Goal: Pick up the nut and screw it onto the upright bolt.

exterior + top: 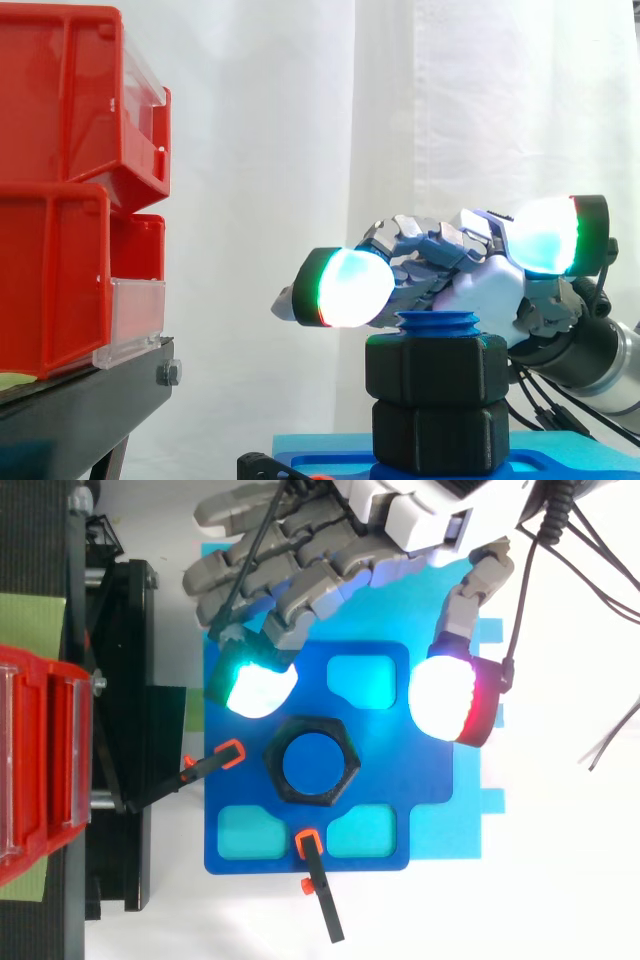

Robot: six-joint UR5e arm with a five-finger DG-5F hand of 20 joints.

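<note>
Nut and bolt station, side and top views. The black nut sits at the centre of the top view, ringed round the blue bolt. The bolt stands upright from a blue plate. In the lower middle of the side view the bolt's tip just clears the nut. A second black hexagon lies directly beneath the nut, touching it.

The hand enters from the upper right of the top view. Its fingers are spread and hold nothing. One glowing pad lies up and left of the nut and the thumb pad up and right; neither touches it. In the side view the pads sit near the height of the bolt's tip. This straddling pose probably readies the hand to close on opposite sides of the nut and turn it.

Two black clamps with orange tips bear on the plate's left and lower edges, evidently to keep it from turning. Red bins on a black stand occupy the left.
</note>
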